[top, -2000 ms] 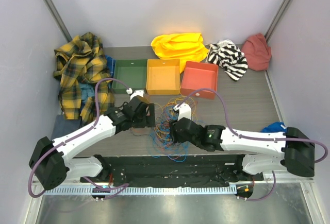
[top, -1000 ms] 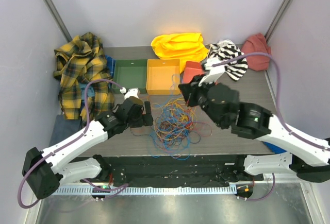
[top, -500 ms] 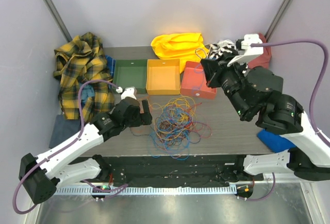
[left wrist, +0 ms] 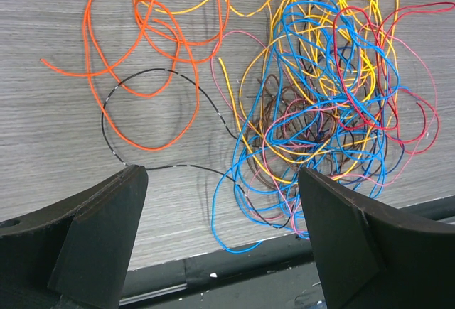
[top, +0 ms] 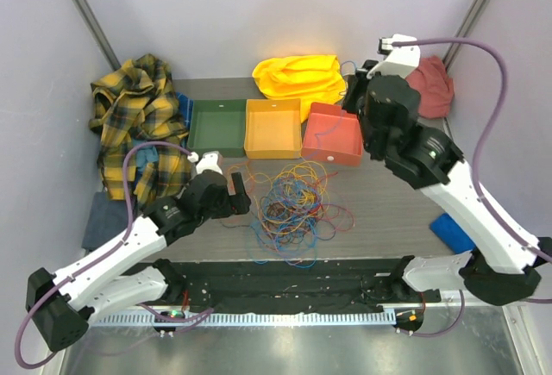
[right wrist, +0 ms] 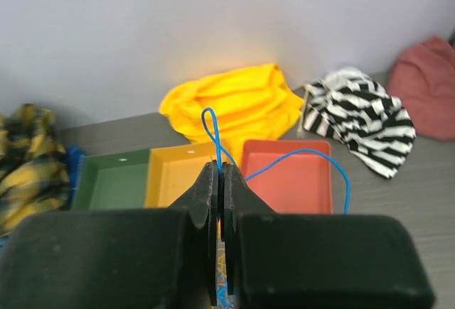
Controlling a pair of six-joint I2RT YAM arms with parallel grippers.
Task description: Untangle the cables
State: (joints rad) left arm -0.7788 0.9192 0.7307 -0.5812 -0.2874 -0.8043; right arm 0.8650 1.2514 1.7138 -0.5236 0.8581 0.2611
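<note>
Swung up and back from the pile since 2 seconds ago, the right fingers (right wrist: 210,195) are clenched on 1 thin blue wire (right wrist: 306,152), raised near the red plastic tray (right wrist: 284,185); the left fingers (top: 235,194) hover released beside the tangle of thin coloured cables (top: 293,203) on the grey wood-grain counter (top: 405,194). Judging by that knot, nearly all the untangling remains

A lab test cell (plainly staged): blank walls (top: 285,13) box in one table (top: 379,190).
</note>
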